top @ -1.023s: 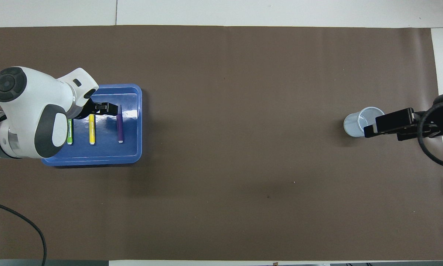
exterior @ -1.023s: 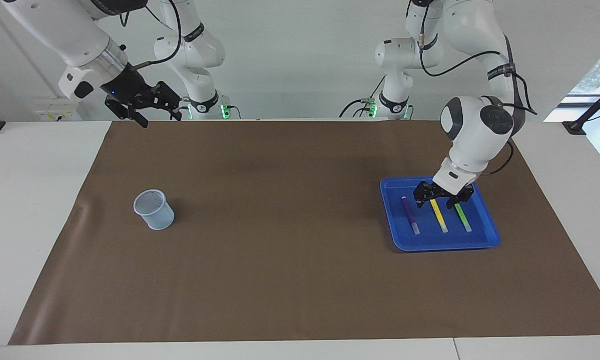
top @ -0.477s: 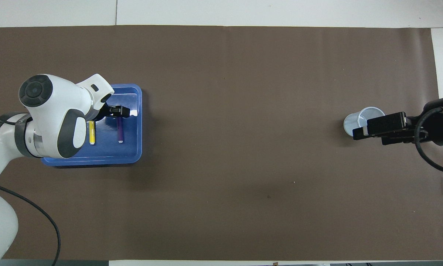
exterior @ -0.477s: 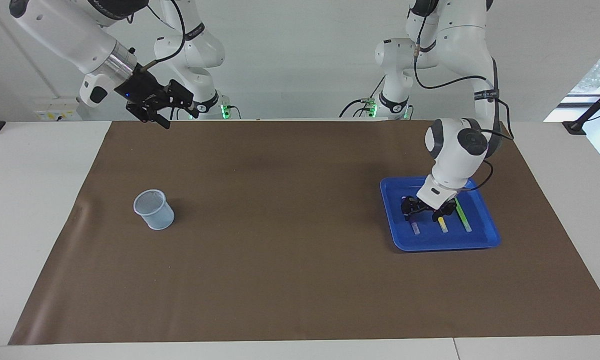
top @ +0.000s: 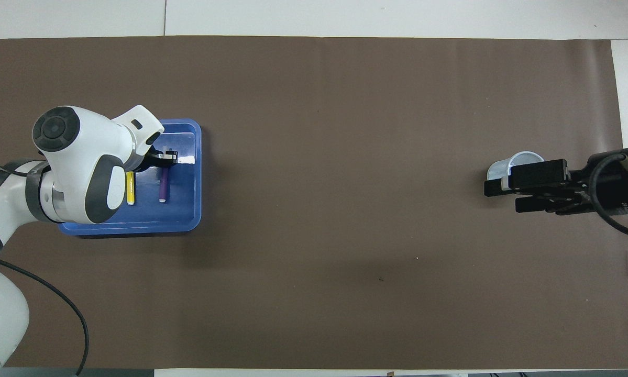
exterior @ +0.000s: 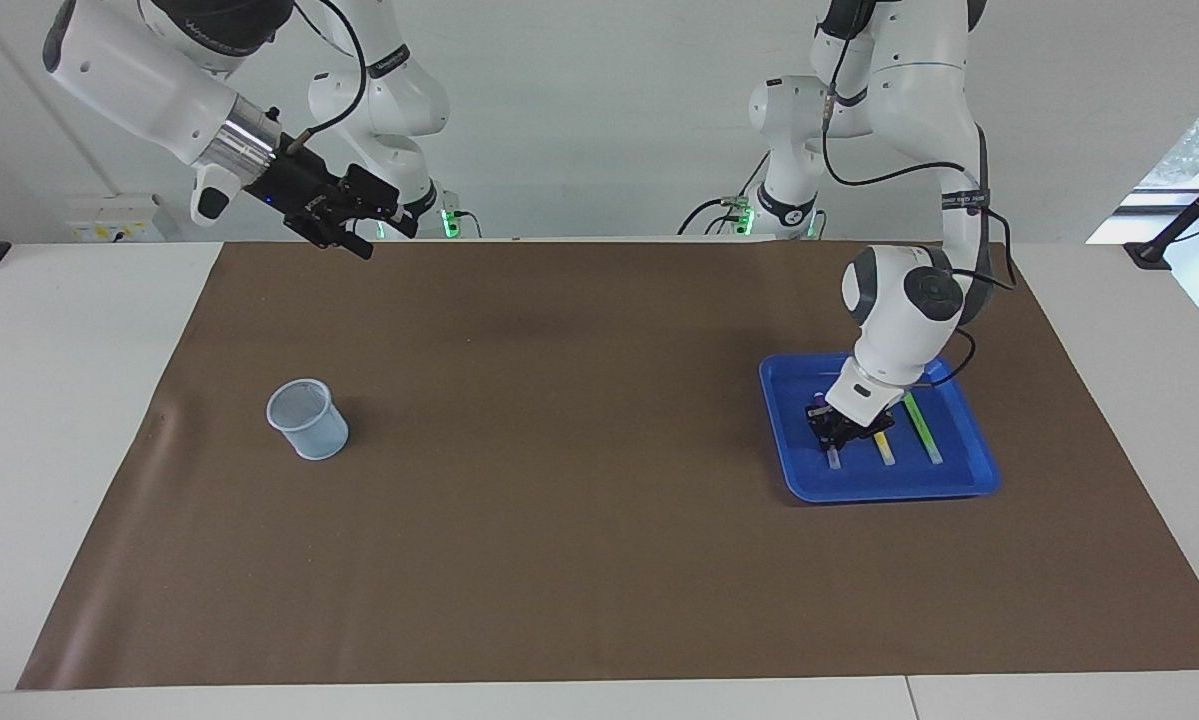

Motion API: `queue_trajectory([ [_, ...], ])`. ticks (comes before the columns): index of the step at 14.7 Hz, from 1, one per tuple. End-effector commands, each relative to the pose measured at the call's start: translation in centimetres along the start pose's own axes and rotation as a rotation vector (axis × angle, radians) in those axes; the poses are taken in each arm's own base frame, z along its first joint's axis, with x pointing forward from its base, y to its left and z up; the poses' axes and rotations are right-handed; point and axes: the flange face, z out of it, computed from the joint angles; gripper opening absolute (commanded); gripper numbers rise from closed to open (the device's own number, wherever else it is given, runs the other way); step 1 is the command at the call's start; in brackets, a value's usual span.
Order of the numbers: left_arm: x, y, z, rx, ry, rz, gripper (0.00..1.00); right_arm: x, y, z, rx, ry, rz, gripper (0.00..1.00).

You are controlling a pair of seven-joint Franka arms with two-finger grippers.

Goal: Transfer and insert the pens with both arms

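Three pens lie in a blue tray [exterior: 889, 492] [top: 135, 228]: purple [exterior: 833, 456] [top: 163, 189], yellow [exterior: 884, 448] [top: 130, 189], and green [exterior: 924, 428], which the arm hides in the overhead view. My left gripper [exterior: 835, 432] [top: 167, 158] is down in the tray, shut on the purple pen near its dark end. The pen lies a little askew, low in the tray. My right gripper [exterior: 379, 238] [top: 502, 198] is open and empty. It hangs high over the right part of the mat.
A pale translucent cup [exterior: 307, 420] [top: 524, 157] stands upright on the brown mat [exterior: 579, 500] toward the right arm's end. From overhead the raised right gripper covers part of it; the facing view shows them well apart.
My left gripper moved from over the yellow pen to the purple pen, came down and closed on it; the pen shifted slightly. My right gripper swung toward the table's middle.
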Motion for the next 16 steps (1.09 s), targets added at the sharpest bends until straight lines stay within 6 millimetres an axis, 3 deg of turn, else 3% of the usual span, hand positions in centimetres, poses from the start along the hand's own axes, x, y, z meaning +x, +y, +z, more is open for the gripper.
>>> queue_trajectory([
  [1,-0.9,0.0,-4.2,0.022,-0.013,-0.062,0.00,-1.0,0.1,0.4,0.022,0.004,0.016,1.00],
  [6,-1.0,1.8,-11.5,0.019,-0.016,-0.317,0.00,-1.2,-0.4,4.0,0.123,-0.001,0.049,1.00],
  [8,-0.9,4.9,-13.2,0.015,-0.013,-0.453,0.00,-1.7,-1.1,6.2,0.184,-0.020,0.080,1.00],
  [12,-0.7,10.5,-14.8,-0.092,-0.022,-0.797,0.00,-2.2,-2.2,7.9,0.266,0.019,0.138,1.00],
  [14,-0.5,13.5,-15.7,-0.137,-0.032,-0.918,0.00,-2.7,-3.6,9.5,0.291,0.007,0.206,1.00],
  [16,-1.2,17.2,-16.2,-0.197,-0.055,-1.018,0.00,-2.3,-3.7,12.1,0.331,0.037,0.254,1.00],
])
